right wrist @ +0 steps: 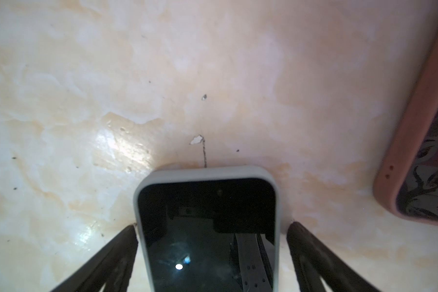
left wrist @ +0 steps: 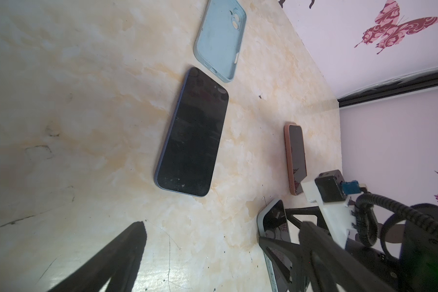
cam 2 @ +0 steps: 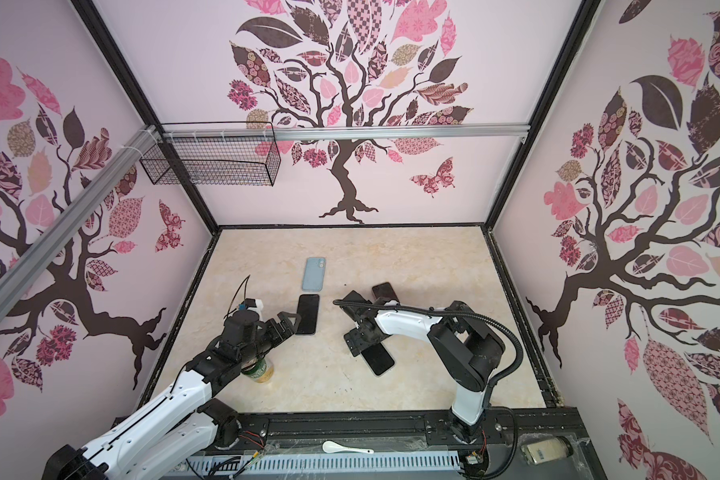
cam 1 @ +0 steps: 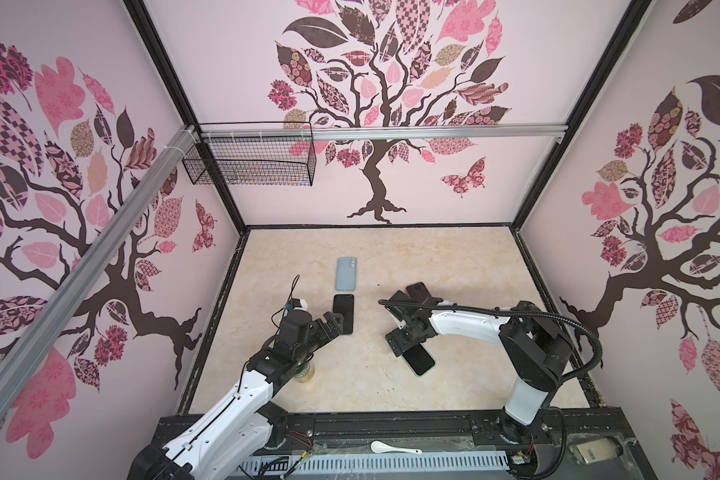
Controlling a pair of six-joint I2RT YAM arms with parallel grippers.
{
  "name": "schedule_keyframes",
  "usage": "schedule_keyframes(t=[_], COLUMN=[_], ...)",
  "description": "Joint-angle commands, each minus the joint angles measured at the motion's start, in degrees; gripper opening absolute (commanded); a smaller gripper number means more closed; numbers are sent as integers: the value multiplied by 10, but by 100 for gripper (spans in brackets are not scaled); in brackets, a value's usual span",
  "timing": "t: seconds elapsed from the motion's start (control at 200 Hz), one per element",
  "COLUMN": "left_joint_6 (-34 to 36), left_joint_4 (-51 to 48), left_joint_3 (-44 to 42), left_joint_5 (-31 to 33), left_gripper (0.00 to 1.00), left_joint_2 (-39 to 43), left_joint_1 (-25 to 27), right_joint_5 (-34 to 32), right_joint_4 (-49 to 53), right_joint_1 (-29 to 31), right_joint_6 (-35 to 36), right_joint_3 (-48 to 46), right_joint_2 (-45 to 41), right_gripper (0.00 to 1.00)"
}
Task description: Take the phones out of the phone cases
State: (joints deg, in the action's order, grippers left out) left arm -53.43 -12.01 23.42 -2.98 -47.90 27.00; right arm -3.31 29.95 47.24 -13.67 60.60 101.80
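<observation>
Phone [right wrist: 208, 240] lies screen-up, glass dark, in pale grey phone case [right wrist: 208, 173], flat on surface [right wrist: 213, 75]. Right pincer [right wrist: 212, 226] spread astride it; left pincer [cam 1: 338, 323] spread, empty.

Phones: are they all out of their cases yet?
Not yet. Done: one phone lies bare by its empty blue case. In hand: the right claw sits open around the white-cased phone, not squeezing yet. To do: that one and the pink-cased phone are in cases. The left claw is open, holding nothing.
</observation>
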Motion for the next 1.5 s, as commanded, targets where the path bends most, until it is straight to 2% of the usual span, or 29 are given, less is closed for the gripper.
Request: schedule_keyframes(t=[0.0, 0.205, 0.53, 0.855, 0.98, 1.12, 1.29, 1.495], left_joint_6=[29, 66, 107, 102, 107, 112, 128, 161], left_joint_4=[17, 27, 25, 25, 34, 31, 40, 53], left_joint_3=[11, 42, 74, 99, 111, 137, 147, 135], left_joint_5=[-29, -66, -77, -69, -81, -92, -98, -77], left_gripper=[98, 98, 98, 98, 98, 98, 98, 96], left_joint_2=[-9, -25, -44, -47, -52, -72, -94, -111], left_joint_1=[-2, -2, -2, -2, -2, -1, 16, 97], right_joint_5=[-9, -14, -35, -52, -70, -44, 17, 78], right_joint_4=[23, 28, 39, 43, 44, 23, -32, -122], right_joint_1=[2, 3, 2, 1, -5, -26, -70, -114], right_joint_6=[3, 1, 0, -28, -43, -70, -126, -187], right_joint_3=[9, 10, 9, 13, 13, 0, -39, -109], right_joint_2=[18, 30, 35, 24, 15, -21, -87, -177], right_gripper=[94, 91, 83, 76, 68, 61, 46, 38])
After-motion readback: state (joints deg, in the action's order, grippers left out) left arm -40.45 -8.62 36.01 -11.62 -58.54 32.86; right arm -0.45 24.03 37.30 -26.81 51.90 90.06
